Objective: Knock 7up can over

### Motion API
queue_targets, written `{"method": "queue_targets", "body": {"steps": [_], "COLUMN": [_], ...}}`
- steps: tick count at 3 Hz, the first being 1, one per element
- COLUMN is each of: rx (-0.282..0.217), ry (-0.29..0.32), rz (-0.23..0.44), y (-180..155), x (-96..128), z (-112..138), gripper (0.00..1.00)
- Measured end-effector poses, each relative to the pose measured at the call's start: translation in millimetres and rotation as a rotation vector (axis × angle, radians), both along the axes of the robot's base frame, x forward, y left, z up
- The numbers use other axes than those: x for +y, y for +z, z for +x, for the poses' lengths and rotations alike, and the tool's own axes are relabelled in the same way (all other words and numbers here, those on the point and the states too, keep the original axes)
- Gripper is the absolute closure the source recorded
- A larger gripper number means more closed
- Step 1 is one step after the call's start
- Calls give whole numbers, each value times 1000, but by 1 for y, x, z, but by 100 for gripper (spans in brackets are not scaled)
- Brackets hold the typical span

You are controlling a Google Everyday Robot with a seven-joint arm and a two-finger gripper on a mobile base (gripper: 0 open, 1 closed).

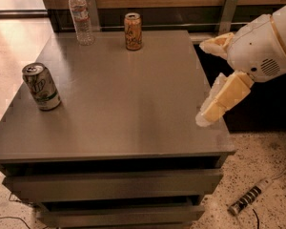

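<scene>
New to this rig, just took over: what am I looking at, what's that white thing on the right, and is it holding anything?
There is a single camera view, looking down on a grey cabinet top; where the camera sits is not known. The white and cream shape on the right is the robot's arm, ending in its two-finger claw, which is at the cabinet's right edge, open and holding nothing. On the top stand three things, all upright: the 7up can near the left edge, and an orange can and a clear water bottle along the far side. The claw is far from the 7up can.
</scene>
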State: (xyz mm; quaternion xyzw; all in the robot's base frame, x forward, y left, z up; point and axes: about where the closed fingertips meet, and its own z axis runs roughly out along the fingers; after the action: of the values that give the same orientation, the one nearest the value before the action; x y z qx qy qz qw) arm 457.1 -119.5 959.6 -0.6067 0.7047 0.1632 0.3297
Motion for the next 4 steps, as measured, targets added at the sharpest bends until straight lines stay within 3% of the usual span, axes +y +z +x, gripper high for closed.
{"method": "queue_targets", "body": {"steps": [1,2,4], "rx": [-12,-51,-51], "ry": [52,116,116], "rz": [99,156,156], "y": [-10,-17,-17], "x": [31,62,62], "z": [4,8,8], "gripper": [0,0,0]}}
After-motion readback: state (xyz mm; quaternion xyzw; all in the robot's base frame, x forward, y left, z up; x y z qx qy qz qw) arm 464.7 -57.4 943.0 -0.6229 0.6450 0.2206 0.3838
